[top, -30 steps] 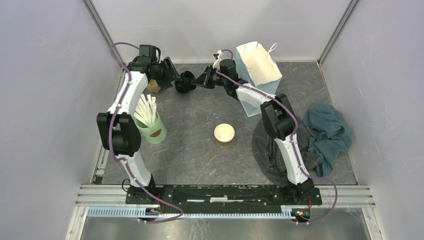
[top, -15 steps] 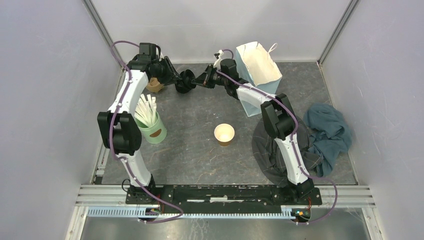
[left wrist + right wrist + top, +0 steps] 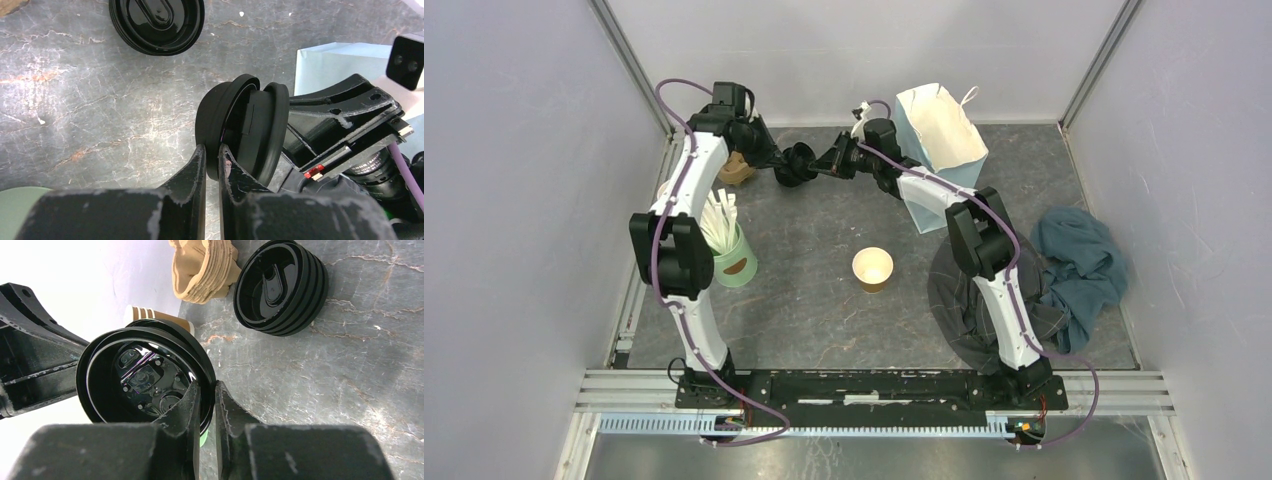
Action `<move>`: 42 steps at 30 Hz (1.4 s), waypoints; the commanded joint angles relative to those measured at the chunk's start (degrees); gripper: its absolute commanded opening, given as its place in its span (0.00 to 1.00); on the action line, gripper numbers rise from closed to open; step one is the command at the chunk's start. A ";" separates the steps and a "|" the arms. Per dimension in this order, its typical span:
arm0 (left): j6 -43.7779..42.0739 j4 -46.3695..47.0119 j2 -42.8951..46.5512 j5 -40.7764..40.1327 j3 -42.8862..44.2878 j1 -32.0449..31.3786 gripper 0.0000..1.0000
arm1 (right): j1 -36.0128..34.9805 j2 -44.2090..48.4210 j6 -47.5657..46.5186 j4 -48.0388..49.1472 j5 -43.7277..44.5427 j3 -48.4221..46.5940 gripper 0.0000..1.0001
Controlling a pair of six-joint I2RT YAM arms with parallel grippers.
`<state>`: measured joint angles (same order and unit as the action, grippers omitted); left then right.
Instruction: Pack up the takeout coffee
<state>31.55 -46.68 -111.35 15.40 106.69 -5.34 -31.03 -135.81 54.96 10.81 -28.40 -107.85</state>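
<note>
Both arms reach far and meet, left tool (image 3: 211, 150) pinching one black lid (image 3: 212, 112), right tool (image 3: 207, 386) apparently a second lid (image 3: 100, 390).

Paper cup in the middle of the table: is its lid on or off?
Off. The paper cup stands upright with its round mouth uncovered, and the top view looks straight into its pale inside.
</note>
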 commanded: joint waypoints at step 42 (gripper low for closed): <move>-1.59 -0.21 -13.68 -13.17 18.98 -0.27 0.02 | -0.50 18.68 -38.75 -30.12 15.15 5.60 0.02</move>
<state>27.64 -50.37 -120.46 0.14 122.67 -6.07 -31.90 -125.03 23.09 -16.49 -15.14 -105.65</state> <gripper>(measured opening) 0.152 0.022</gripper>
